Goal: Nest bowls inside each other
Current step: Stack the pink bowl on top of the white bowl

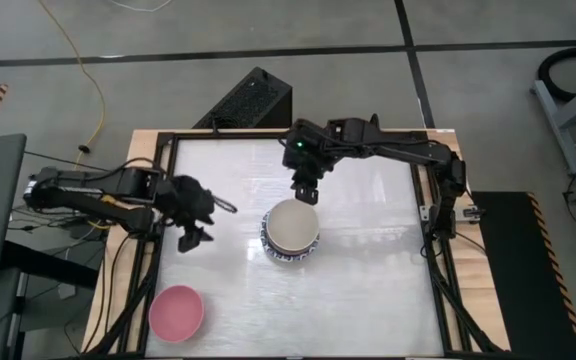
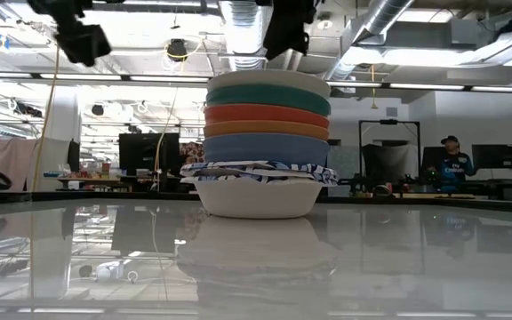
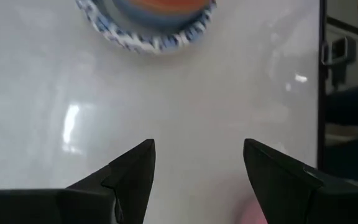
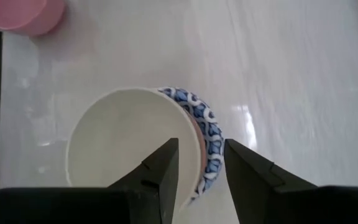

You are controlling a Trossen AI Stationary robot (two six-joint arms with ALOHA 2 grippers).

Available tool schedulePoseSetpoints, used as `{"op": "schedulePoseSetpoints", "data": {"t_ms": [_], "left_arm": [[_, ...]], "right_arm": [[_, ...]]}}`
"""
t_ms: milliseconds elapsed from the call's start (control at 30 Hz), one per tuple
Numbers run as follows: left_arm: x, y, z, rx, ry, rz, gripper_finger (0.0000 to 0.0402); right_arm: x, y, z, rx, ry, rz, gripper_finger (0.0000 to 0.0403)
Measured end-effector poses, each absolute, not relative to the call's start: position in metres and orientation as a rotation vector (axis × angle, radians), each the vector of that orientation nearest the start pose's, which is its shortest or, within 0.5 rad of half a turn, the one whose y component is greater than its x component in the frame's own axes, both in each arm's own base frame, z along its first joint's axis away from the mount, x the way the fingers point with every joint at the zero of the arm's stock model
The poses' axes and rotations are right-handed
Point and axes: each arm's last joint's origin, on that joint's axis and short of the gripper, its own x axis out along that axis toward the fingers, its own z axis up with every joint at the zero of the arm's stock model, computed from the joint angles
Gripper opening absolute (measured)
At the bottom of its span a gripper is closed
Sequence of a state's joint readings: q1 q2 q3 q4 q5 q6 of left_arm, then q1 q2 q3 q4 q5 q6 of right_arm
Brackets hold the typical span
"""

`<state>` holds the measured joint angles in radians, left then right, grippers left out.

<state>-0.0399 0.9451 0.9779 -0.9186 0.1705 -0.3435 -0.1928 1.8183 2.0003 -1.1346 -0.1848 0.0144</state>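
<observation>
The high view looks straight down on the whole table [image 1: 368, 300]. The low view sits at table height and looks level across it into the room, close to the stack [image 2: 265, 147]. Each wrist view looks down past its own fingers, well above the surface. All four views share the stack.

This is a big lab or workshop. Pipes [image 2: 389, 18] and long lights [image 2: 163, 78] hang under the open ceiling. Far behind the shiny white table [image 2: 398, 258], desks hold dark screens [image 2: 148, 151], and a person [image 2: 452, 160] sits there. Cables [image 1: 86, 60] lie on the grey floor
</observation>
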Motion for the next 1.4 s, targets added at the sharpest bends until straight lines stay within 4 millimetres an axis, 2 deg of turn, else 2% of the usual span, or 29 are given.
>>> {"op": "schedulePoseSetpoints", "data": {"t_ms": [233,433,733,1000,1167,1400], "left_arm": [[0.163,-0.044,0.309,-0.446,0.977,-0.071,0.0233],[0.16,-0.073,0.303,-0.41,1.028,-0.096,0.0233],[0.16,-0.116,0.278,-0.282,1.231,-0.144,0.0233],[0.156,-0.145,0.261,-0.196,1.331,-0.192,0.0233],[0.15,-0.159,0.25,-0.135,1.358,-0.222,0.0233],[0.142,-0.155,0.218,-0.124,1.408,-0.176,0.0233]], "right_arm": [[0.36,-0.068,0.382,0.181,0.986,-0.011,0.0148],[0.36,-0.069,0.382,0.156,0.985,-0.001,0.0147],[0.359,-0.074,0.382,0.13,0.981,0.004,0.0147],[0.359,-0.075,0.382,0.126,0.976,0.004,0.0147],[0.36,-0.075,0.382,0.126,0.972,0.004,0.0147],[0.36,-0.075,0.382,0.127,0.972,0.005,0.0147]]}}
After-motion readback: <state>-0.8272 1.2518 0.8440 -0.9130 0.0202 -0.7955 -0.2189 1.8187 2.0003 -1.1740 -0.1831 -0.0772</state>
